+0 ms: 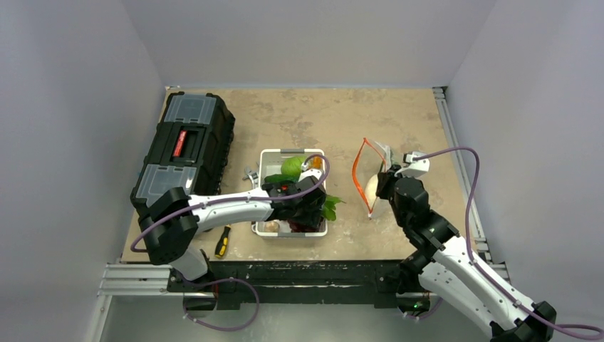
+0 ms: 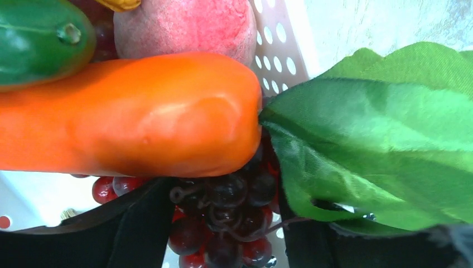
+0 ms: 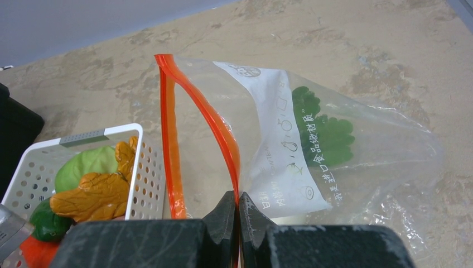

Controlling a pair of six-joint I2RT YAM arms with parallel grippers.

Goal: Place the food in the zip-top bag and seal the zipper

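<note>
The white tray (image 1: 265, 158) holds the food. In the left wrist view an orange carrot (image 2: 139, 111), a pink peach (image 2: 184, 25), a green cucumber (image 2: 39, 39), a green leaf (image 2: 379, 139) and dark purple grapes (image 2: 223, 229) lie in it. My left gripper (image 2: 222, 192) reaches down into the tray (image 1: 306, 208), its fingers closing on both sides of the grapes. The clear zip-top bag (image 3: 346, 167) lies right of the tray, mouth open, leafy greens (image 3: 326, 134) printed on it. My right gripper (image 3: 238, 196) is shut on its red-orange zipper (image 3: 206, 114) and holds one lip up (image 1: 388, 182).
A black toolbox (image 1: 185, 153) stands at the left. A yellow-handled screwdriver (image 1: 222, 242) lies near the front edge, left of the tray. A metal tool (image 1: 251, 177) lies between toolbox and tray. A pale object (image 1: 372, 187) shows inside the bag. Grey walls enclose the table.
</note>
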